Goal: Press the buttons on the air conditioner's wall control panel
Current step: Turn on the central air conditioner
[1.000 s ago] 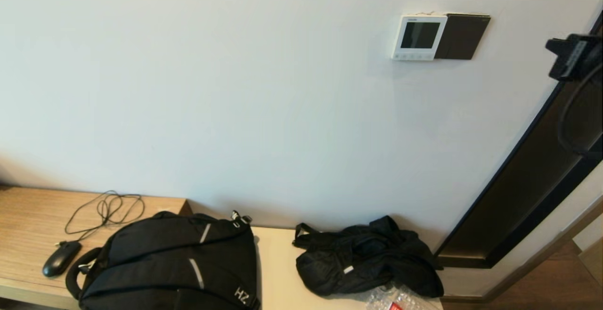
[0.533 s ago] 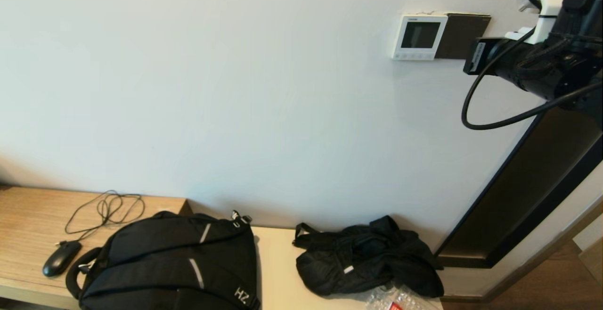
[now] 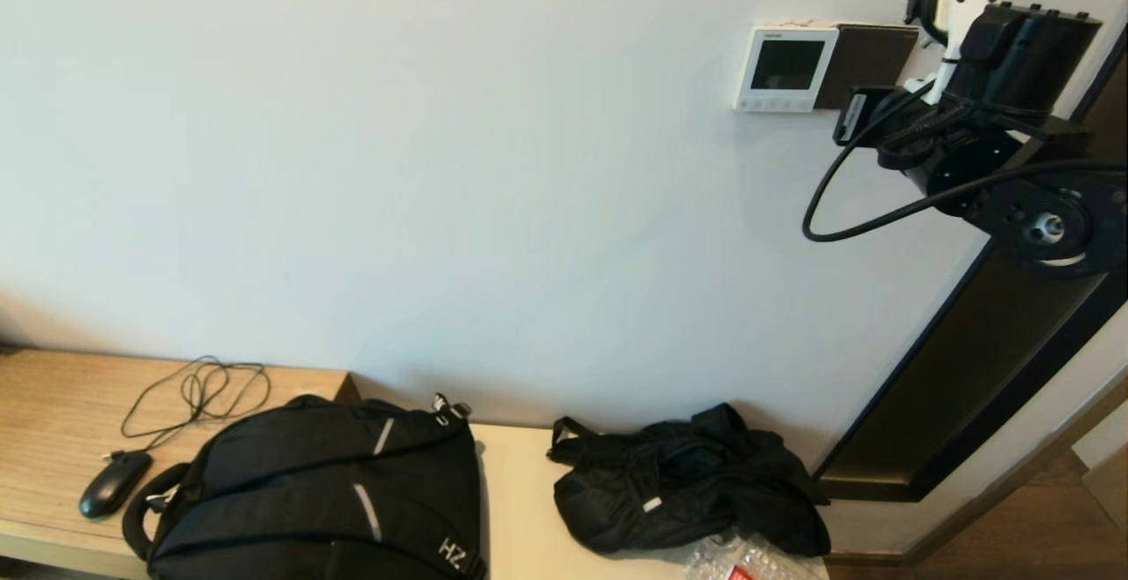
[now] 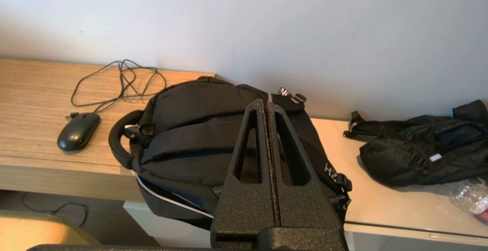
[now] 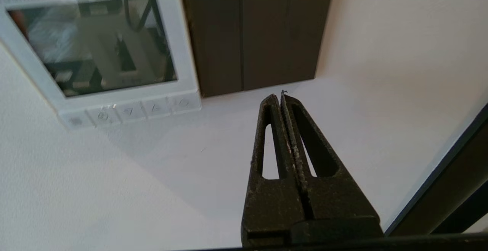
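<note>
The white control panel [image 3: 784, 69] with a dark screen hangs on the wall, its row of small white buttons [image 3: 774, 105] along the lower edge. A plain dark-brown panel [image 3: 868, 64] sits next to it. My right arm [image 3: 987, 95] is raised against the wall beside the brown panel. In the right wrist view my right gripper [image 5: 280, 97] is shut and empty. Its tips sit just below the brown panel [image 5: 251, 29], off to the side of the buttons [image 5: 129, 110] and the control panel [image 5: 97, 49]. My left gripper [image 4: 265, 104] is shut and empty, held back in front of the backpack.
A black backpack [image 3: 317, 492], a wired mouse [image 3: 113, 483] and a crumpled black bag [image 3: 687, 483] lie on the low wooden shelf [image 3: 53, 404] and the white cabinet top beside it. A dark door frame [image 3: 987, 368] runs down the right. A plastic bottle [image 3: 736, 562] lies at the front edge.
My right arm has come in from the right edge, gone down a little, and moved left toward the panels. It now stands beside the dark-brown panel. Nothing else has moved.
</note>
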Controlling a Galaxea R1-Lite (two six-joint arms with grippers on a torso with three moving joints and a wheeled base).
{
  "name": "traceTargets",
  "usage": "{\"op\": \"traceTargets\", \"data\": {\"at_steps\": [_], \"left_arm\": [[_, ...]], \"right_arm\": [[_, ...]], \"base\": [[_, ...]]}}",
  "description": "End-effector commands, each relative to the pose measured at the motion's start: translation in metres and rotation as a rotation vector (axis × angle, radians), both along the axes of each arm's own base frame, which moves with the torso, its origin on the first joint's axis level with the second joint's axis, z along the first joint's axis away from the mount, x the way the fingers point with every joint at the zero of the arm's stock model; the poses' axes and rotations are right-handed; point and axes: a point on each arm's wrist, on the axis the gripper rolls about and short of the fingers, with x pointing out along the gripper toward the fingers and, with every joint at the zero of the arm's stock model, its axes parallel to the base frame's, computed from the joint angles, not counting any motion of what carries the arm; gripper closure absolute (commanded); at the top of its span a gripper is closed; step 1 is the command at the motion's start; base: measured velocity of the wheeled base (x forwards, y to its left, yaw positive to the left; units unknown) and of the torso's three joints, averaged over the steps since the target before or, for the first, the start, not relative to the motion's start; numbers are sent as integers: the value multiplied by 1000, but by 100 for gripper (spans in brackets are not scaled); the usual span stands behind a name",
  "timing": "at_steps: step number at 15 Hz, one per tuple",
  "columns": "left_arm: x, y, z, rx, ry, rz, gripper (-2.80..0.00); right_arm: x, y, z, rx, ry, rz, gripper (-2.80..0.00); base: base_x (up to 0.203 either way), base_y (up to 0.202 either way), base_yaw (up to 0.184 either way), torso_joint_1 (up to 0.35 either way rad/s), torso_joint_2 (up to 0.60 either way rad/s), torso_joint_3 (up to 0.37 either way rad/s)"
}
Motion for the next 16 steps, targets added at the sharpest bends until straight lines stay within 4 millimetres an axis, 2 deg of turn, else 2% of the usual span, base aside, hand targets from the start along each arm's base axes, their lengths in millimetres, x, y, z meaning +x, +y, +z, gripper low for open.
{"op": "traceTargets", "data": {"at_steps": [1, 7, 12, 16], "left_arm": [[0, 0, 0, -1, -1, 0, 0], [0, 0, 0, -1, -1, 0, 0], [0, 0, 0, -1, -1, 2, 0], [0, 0, 0, -1, -1, 0, 0]], "right_arm": [[8, 10, -10, -5, 22, 19, 0], [21, 34, -15, -4, 25, 69, 0], [30, 35, -21, -7, 34, 65, 0], [35, 34, -15, -1, 11, 58, 0]], "base": [[0, 0, 0, 0, 0, 0], [0, 0, 0, 0, 0, 0], [0, 0, 0, 0, 0, 0], [0, 0, 0, 0, 0, 0]]}}
